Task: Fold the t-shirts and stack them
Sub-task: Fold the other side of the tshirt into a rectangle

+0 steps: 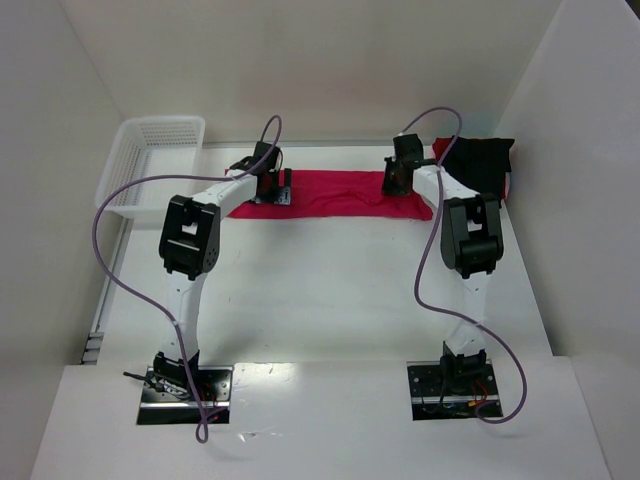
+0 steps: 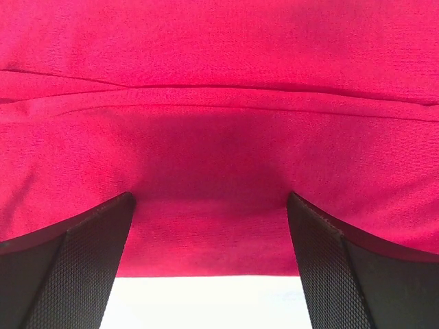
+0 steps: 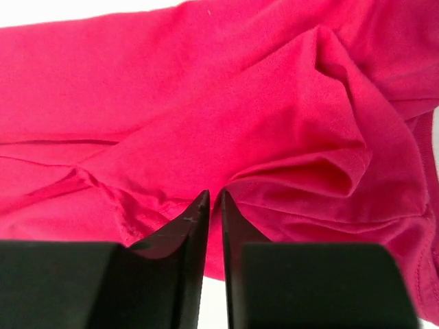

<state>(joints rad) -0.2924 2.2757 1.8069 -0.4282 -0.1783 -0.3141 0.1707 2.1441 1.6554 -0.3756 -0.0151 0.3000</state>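
Note:
The red t-shirt (image 1: 335,192) lies folded into a long flat band across the far part of the table. My left gripper (image 1: 270,190) hangs over its left end, wide open, the fingers straddling the near hem (image 2: 209,199) with smooth cloth (image 2: 219,82) between them. At the shirt's right end my right gripper (image 1: 395,185) has its jaws pinched together on a bunched fold of red cloth (image 3: 214,195); the fabric (image 3: 322,137) puckers up around the tips. The black t-shirt (image 1: 480,160) sits crumpled at the far right corner, apart from both grippers.
A white mesh basket (image 1: 150,160) stands at the far left against the wall. White walls close in the table on the left, back and right. Bare white tabletop (image 2: 199,301) shows just below the shirt's near hem.

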